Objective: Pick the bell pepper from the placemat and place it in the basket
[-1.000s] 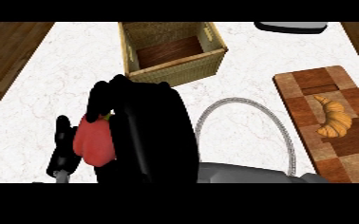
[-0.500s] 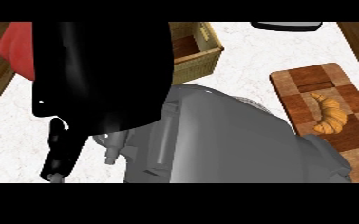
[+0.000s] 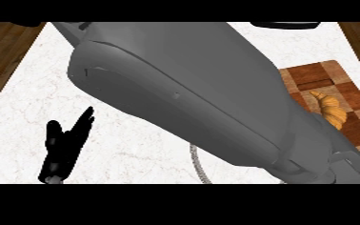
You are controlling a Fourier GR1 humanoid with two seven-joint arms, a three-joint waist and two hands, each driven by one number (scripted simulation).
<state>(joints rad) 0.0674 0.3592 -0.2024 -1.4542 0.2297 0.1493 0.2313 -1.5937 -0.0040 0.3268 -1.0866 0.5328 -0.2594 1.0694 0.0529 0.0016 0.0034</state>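
Now the forearm (image 3: 204, 90) fills the view.
Gone from sight, perhaps behind it: pepper, basket, right hand; left hand (image 3: 63, 148) rests lower left, fingers straight.

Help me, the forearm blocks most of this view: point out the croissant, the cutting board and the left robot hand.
croissant (image 3: 330, 110), head view, on its golden middle.
cutting board (image 3: 315, 75), head view, on a bare checkered square.
left robot hand (image 3: 63, 148), head view, on its palm.
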